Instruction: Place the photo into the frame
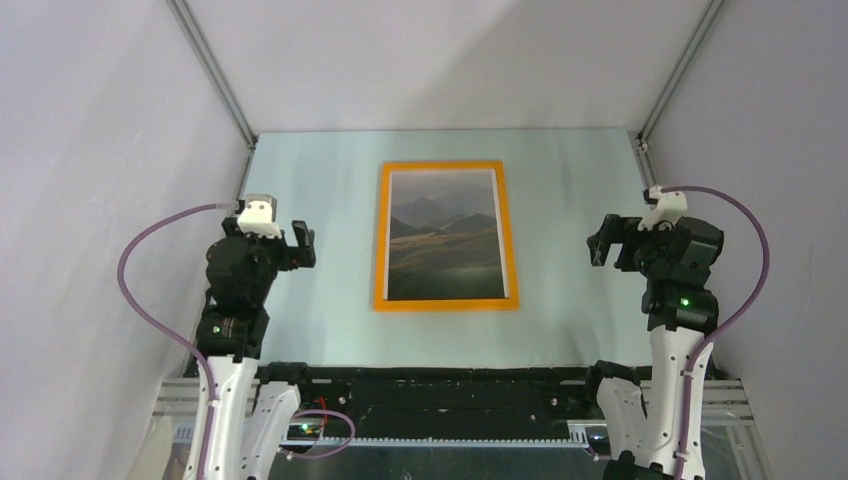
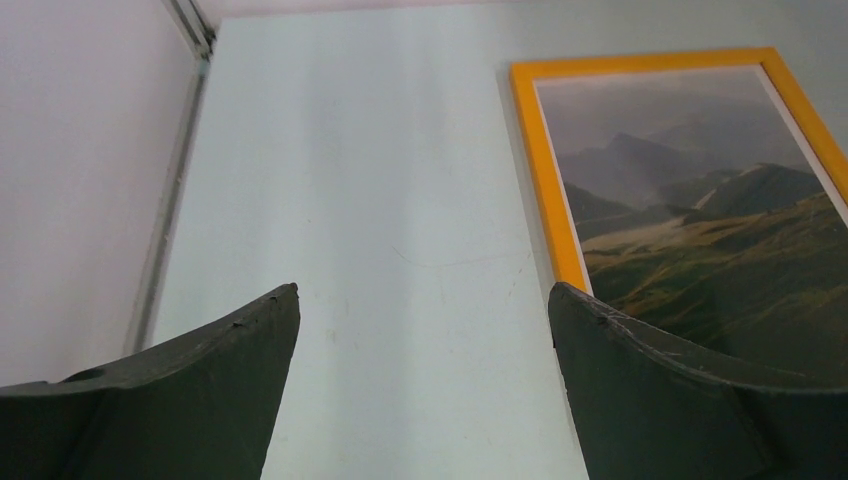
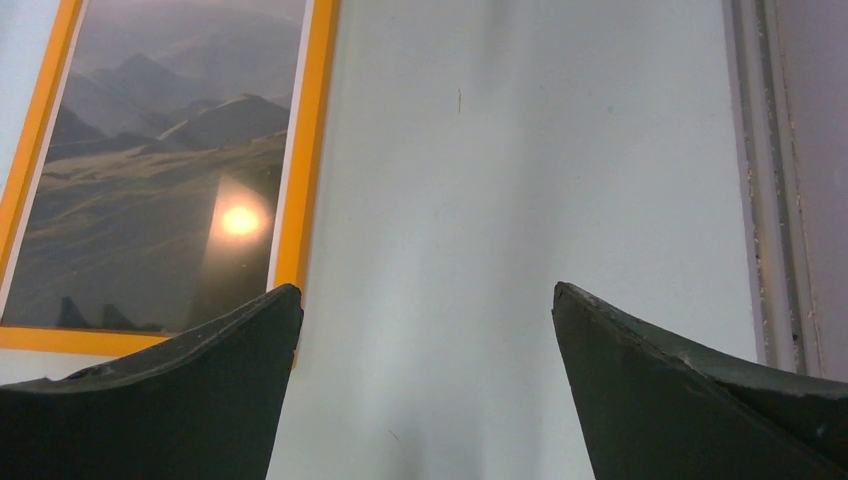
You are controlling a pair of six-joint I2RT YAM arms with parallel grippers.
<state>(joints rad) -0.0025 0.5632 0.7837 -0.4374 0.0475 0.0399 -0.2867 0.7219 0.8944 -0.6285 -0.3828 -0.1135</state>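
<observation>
The photo [image 1: 445, 235] lies face up within the orange rails of the frame [image 1: 381, 240], which rests flat about midway between the table's [image 1: 320, 190] left and right edges, its short sides toward the far and near edges. The left end effector [image 1: 303, 246] hangs toward the left edge and the right end effector [image 1: 598, 246] toward the right edge. Both are spread wide, gripping nothing and well apart from the frame.

Pale-green tabletop [image 1: 320, 170] w/ white walls [image 1: 100, 120], metal corner rails [image 1: 213, 70].
</observation>
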